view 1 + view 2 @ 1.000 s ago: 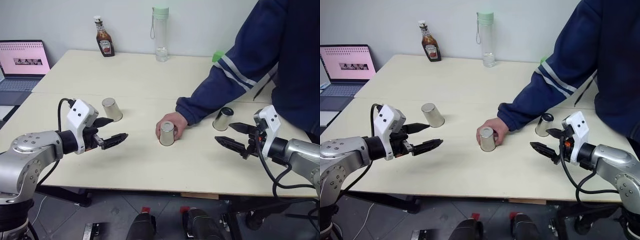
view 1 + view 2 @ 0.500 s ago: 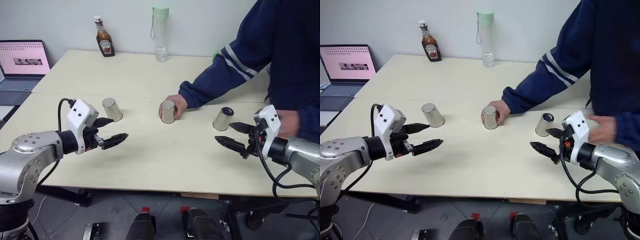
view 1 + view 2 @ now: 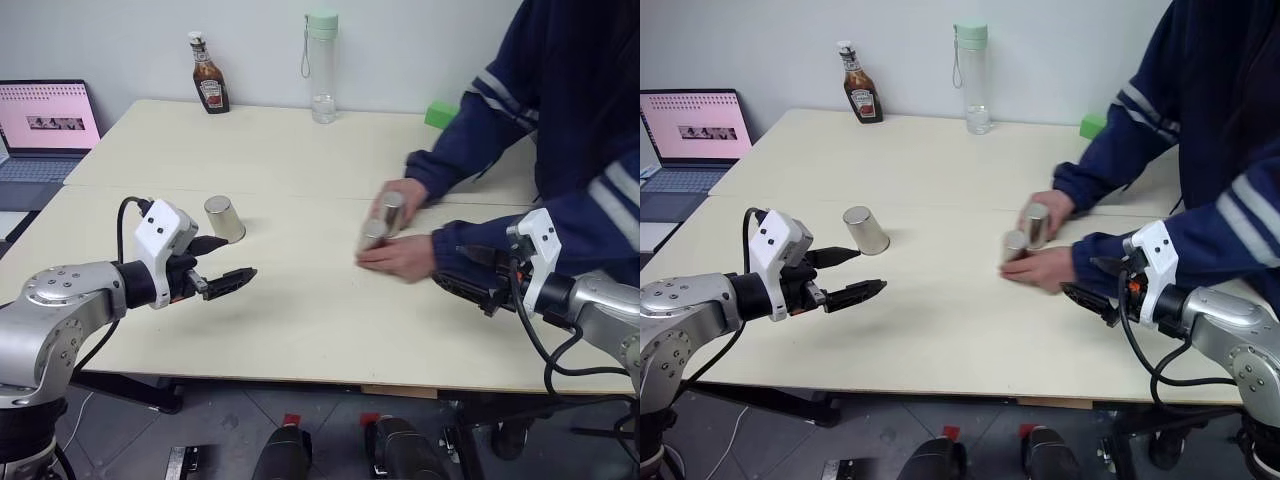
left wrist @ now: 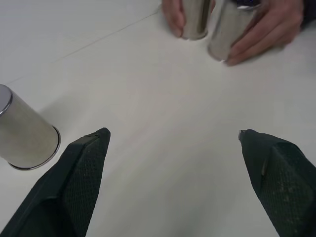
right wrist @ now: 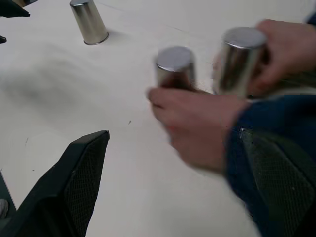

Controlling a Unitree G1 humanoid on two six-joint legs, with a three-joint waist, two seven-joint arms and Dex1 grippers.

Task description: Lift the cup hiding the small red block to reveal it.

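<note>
A: How far along is the robot?

B: Not started, by the look of it. A person's two hands, one [image 3: 398, 255] nearer and one [image 3: 405, 193] farther, each grip a steel cup [image 3: 373, 234] [image 3: 392, 209] at mid-worktop [image 3: 300, 320]. The third cup [image 3: 224, 218] stands apart near the robot's left hand [image 3: 222, 262].

A: And the robot's hands?

B: The left hand is spread and empty above the worktop; the right hand [image 3: 470, 272] is likewise spread, holding nothing.

A: The small red block?

B: Unseen; which cup covers it cannot be told. Choosing and lifting remain.
</note>
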